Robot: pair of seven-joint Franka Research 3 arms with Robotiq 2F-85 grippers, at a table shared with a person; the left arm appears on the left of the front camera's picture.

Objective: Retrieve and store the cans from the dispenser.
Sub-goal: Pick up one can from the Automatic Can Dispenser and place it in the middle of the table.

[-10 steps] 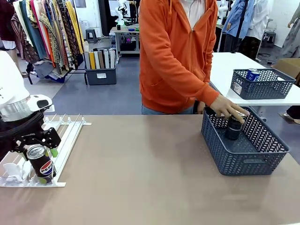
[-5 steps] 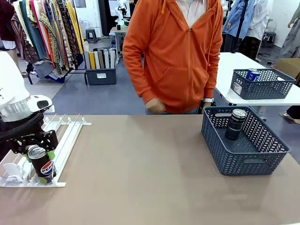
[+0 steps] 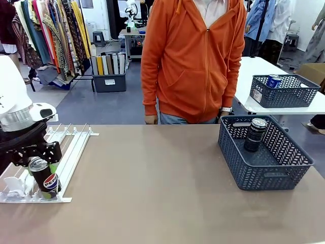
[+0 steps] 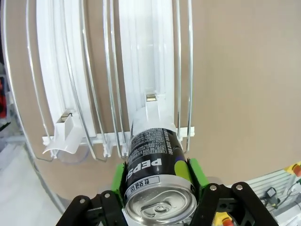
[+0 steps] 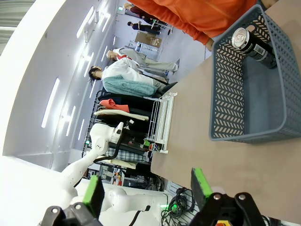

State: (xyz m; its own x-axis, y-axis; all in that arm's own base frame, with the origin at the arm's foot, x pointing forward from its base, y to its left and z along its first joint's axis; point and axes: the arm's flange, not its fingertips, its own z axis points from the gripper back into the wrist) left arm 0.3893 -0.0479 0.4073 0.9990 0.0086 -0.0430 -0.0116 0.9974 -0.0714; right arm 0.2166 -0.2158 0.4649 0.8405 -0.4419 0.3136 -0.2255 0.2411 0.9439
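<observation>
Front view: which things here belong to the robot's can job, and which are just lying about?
Part of the job:
- logo can, gripped by the left gripper
- white dispenser
- near basket
- dark can standing in it

Just lying about:
- far basket on the white table
- blue can inside it
- clothes rack

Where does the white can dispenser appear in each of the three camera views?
Front view: the dispenser lies at the left edge of the table, stop end nearest the camera.
Left wrist view: its lanes run up the left and middle, above the can gripped in the left hand.
Right wrist view: small, near the centre, at the table's far end.
Shared landmark: the tan table under it.
</observation>
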